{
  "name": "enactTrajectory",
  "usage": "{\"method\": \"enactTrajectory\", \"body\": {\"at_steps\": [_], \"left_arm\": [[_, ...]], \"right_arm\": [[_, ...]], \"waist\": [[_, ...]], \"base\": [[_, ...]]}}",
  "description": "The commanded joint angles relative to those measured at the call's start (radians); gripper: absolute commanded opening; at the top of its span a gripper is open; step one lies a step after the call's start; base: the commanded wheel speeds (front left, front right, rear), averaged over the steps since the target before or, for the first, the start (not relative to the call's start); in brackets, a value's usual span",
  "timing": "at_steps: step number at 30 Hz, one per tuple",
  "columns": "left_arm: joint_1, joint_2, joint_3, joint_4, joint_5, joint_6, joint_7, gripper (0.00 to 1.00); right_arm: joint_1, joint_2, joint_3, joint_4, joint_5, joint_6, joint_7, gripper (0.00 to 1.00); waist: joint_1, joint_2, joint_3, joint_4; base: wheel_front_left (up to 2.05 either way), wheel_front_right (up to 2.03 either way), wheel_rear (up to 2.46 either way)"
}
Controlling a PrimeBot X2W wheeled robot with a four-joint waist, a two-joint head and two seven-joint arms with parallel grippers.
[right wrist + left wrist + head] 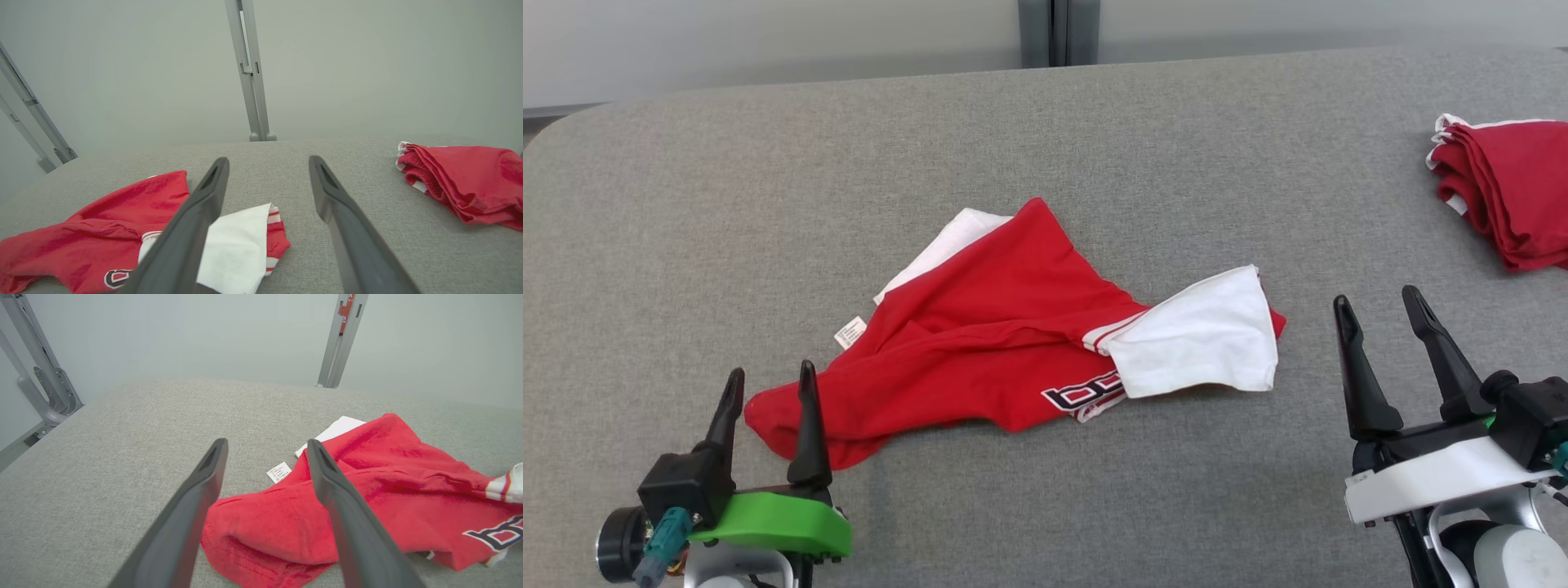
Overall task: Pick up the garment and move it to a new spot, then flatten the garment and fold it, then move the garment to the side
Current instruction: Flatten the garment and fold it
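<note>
Shows left gripper [772, 369] spread wide, gripping nothing, at the hem of the garment [996, 343]. Finds garment crumpled, red and white, mid grey table [1094, 122]. Shows right gripper [1374, 296] agape, empty, near white sleeve [1201, 339]. Spots folded red pile [1511, 192] far right.

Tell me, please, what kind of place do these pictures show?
Probably a robot test lab set up for folding clothes: a grey cloth-covered table, bare pale walls with metal frame posts, one crumpled red and white garment, and a folded red pile at the side.
</note>
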Motion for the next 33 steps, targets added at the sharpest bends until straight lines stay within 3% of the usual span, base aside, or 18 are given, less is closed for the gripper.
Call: {"method": "enactTrajectory", "body": {"at_steps": [1,8,22,33], "left_arm": [[-0.017,0.013,0.009,-0.023,0.014,0.01,-0.01,1.0],[-0.002,0.06,0.044,-0.103,0.033,0.032,-0.014,1.0],[0.005,0.085,0.041,-0.164,0.048,0.058,0.01,1.0],[-0.071,0.089,0.039,0.073,-0.114,-0.046,0.199,1.0]], "right_arm": [[0.009,-0.004,0.001,-0.006,-0.007,0.0,0.002,1.0],[0.014,-0.009,0.008,-0.015,-0.005,0.0,0.01,1.0],[0.013,-0.002,-0.001,-0.028,-0.008,0.0,0.012,1.0],[-0.024,-0.005,0.017,-0.02,0.001,0.0,0.007,1.0]], "waist": [[0.0,0.0,-0.005,-0.004],[0.0,0.0,-0.015,-0.021],[0.0,0.0,-0.002,-0.018],[0.0,0.0,0.066,-0.014]], "base": [[0.0,0.0,0.0],[0.0,0.0,0.0],[0.0,0.0,0.0],[0.0,0.0,0.0]]}}
